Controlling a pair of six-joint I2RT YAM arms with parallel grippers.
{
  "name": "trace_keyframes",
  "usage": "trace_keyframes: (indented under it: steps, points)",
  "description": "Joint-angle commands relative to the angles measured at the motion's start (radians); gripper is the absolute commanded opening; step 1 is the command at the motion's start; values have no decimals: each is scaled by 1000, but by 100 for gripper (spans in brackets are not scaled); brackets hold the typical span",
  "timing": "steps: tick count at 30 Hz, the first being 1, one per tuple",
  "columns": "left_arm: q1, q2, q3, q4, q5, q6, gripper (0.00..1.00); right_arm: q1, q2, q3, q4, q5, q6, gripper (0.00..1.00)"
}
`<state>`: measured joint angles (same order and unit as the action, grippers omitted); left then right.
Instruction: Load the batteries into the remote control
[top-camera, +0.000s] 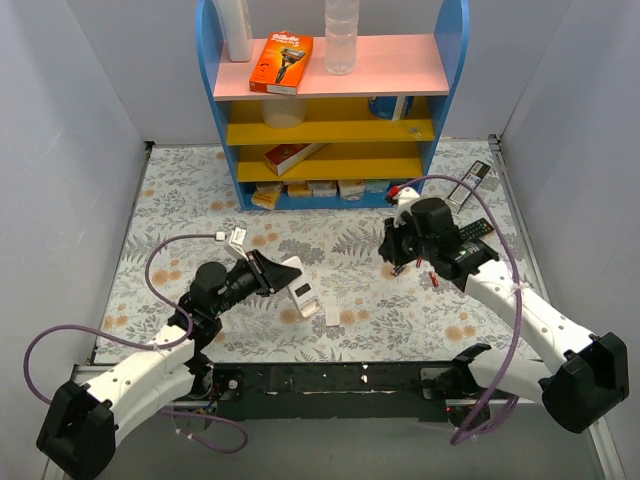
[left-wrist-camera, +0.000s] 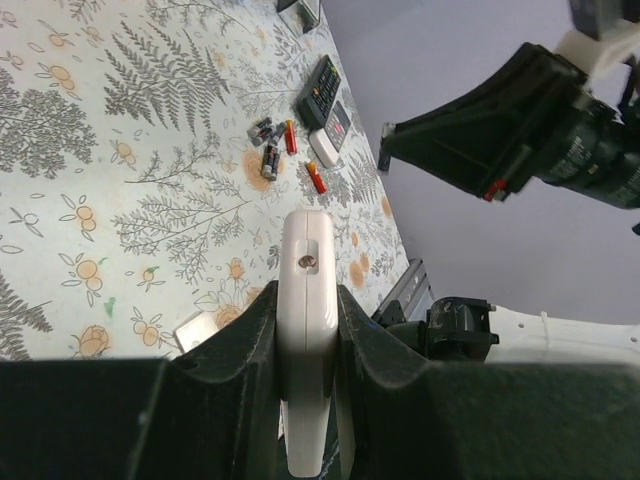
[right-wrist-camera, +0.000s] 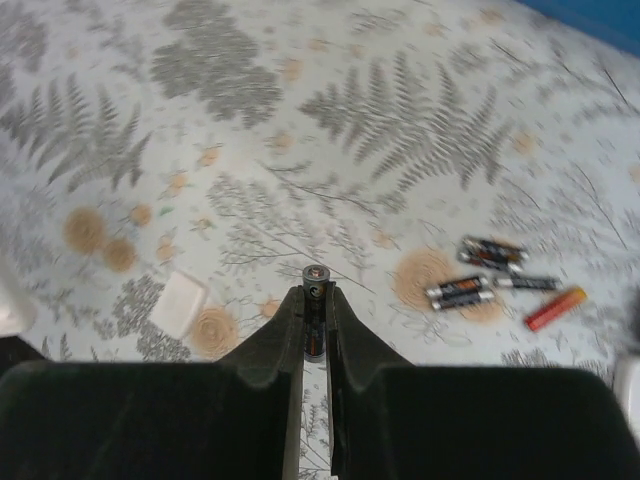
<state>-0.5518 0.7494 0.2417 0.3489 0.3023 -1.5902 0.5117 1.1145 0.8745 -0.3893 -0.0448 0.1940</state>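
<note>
Left wrist: left gripper (left-wrist-camera: 306, 305) clamped the remote (left-wrist-camera: 305, 245) edge-on. Right gripper (right-wrist-camera: 316, 303) pinched one battery (right-wrist-camera: 317, 274); spare batteries (right-wrist-camera: 478, 284) lay on the mat (right-wrist-camera: 300, 120).

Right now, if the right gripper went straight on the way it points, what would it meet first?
Probably bare patterned tablecloth: the right gripper, shut on a battery, aims between the small white piece and the loose batteries. Depth is unclear.

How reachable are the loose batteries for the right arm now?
Probably yes for reach: the loose batteries lie uncovered near the right gripper, but its jaws are shut on a battery.
</note>
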Motion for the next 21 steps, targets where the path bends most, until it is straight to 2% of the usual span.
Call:
trace_keyframes:
  steps: [1,10,15,21]
  points:
    - [6,74,83,48,76,-7,0,175,-50,67,105,-90,-243,1]
    - [7,189,192,50,225,-14,0,399,-38,193,90,-276,-436,1]
    - [9,248,251,48,310,-13,0,465,-7,234,76,-371,-510,1]
    - [26,277,320,33,374,-43,0,518,28,271,26,-376,-570,1]
